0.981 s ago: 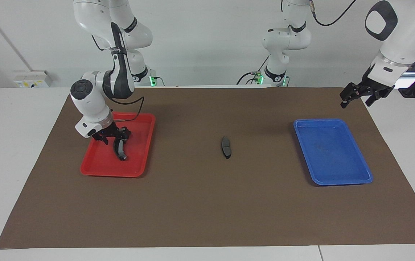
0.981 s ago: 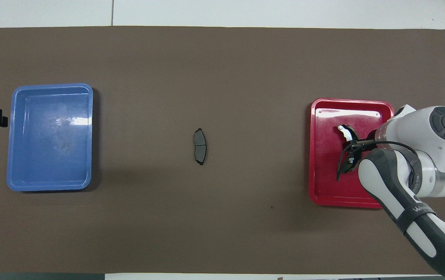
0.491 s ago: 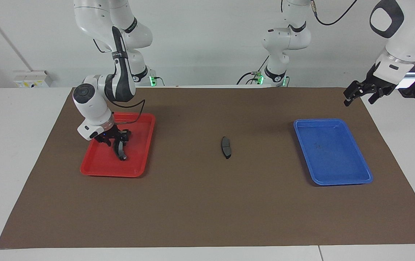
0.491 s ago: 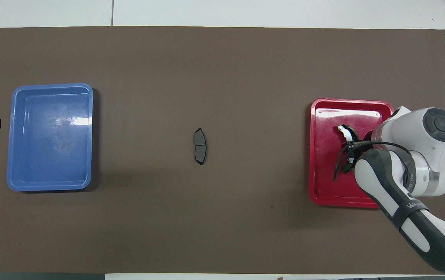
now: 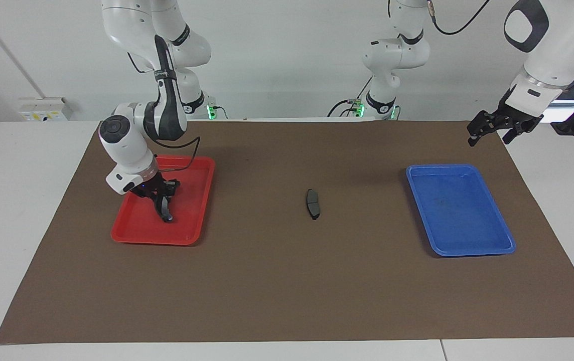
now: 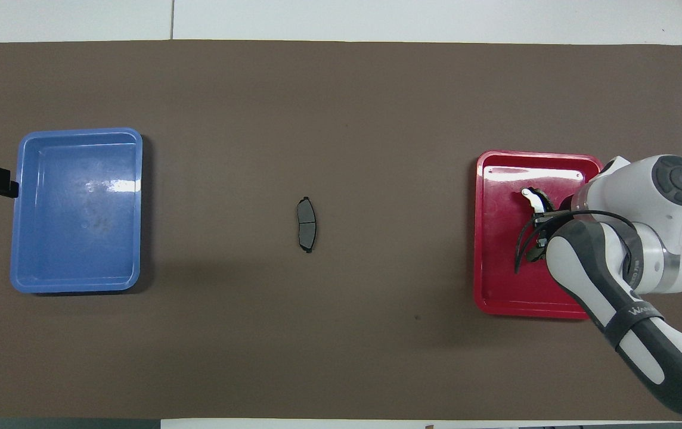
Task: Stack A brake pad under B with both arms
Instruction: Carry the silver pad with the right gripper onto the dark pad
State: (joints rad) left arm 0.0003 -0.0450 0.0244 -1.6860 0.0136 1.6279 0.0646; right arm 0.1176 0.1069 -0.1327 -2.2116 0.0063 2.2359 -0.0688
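— Right pincer (image 5: 159, 193) was down in the red tray (image 5: 131, 235), clamped on B (image 5: 165, 206). A brake pad (image 5: 312, 203) lay mid-table.

— Left pincer (image 5: 493, 129) waited over the blue tray's (image 5: 497, 248) end, fingers apart. Risk: a tip-held B could swing, then slide off the pad.

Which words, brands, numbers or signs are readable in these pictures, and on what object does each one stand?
"WAN...": white letters on the dark band of the right arm; the remaining letters are unreadable.
Small print on that arm's upper link: too blurred to read.
Yellow label on the white wall box: too small to read.
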